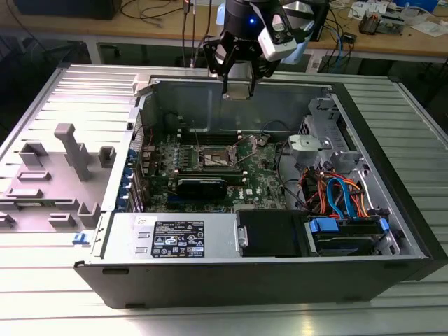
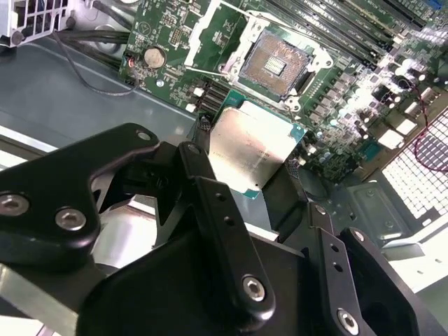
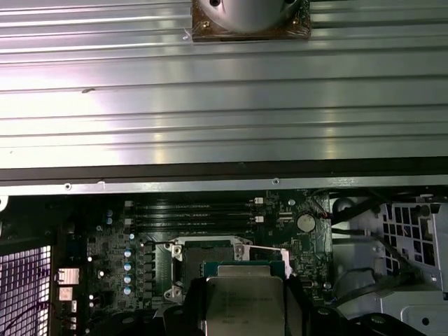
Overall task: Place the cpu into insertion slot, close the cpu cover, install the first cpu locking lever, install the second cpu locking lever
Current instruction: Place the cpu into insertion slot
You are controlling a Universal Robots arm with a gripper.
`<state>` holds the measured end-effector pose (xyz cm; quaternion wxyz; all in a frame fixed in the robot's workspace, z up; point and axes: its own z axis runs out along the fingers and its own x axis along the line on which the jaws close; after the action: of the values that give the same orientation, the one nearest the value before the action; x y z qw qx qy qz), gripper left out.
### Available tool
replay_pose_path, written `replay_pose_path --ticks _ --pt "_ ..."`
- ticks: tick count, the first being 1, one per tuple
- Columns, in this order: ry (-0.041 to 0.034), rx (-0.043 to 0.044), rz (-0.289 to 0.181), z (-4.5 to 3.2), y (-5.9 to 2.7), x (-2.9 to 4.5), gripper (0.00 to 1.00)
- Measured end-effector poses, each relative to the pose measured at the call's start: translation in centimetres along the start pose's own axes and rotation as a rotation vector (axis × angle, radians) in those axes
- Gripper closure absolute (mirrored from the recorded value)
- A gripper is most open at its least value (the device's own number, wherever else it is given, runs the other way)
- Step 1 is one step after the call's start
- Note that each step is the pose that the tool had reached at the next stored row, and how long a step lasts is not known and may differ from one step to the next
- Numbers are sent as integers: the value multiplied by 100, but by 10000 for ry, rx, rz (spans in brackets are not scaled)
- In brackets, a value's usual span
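My gripper [image 1: 238, 89] hangs above the back wall of the open computer case, shut on the cpu [image 2: 253, 150], a flat square chip with a dull grey metal face and a green edge. Black fingers [image 2: 210, 189] press on two opposite sides of the chip. The cpu [image 3: 246, 302] also appears in the first wrist view. Below and ahead lies the insertion slot [image 2: 276, 61], its dark pin field bare inside a silver rim. In the exterior view the insertion slot [image 1: 218, 159] sits mid-motherboard. The cpu cover [image 2: 199, 36], a thin silver frame, stands swung open beside the slot.
Long black memory slots [image 2: 343, 35] run next to the socket. A labelled power supply [image 1: 178, 238], a black drive bay [image 1: 269, 231] and orange and blue cables [image 1: 339, 196] fill the case's front and the exterior view's right. Grey fixtures [image 1: 70, 150] stand outside on the exterior view's left.
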<state>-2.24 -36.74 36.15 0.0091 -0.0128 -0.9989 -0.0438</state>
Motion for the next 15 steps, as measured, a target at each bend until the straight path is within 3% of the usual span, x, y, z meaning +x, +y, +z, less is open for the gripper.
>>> replay_pose_path --ticks 15 --pt "0 17 0 -1 -13 -1 46"
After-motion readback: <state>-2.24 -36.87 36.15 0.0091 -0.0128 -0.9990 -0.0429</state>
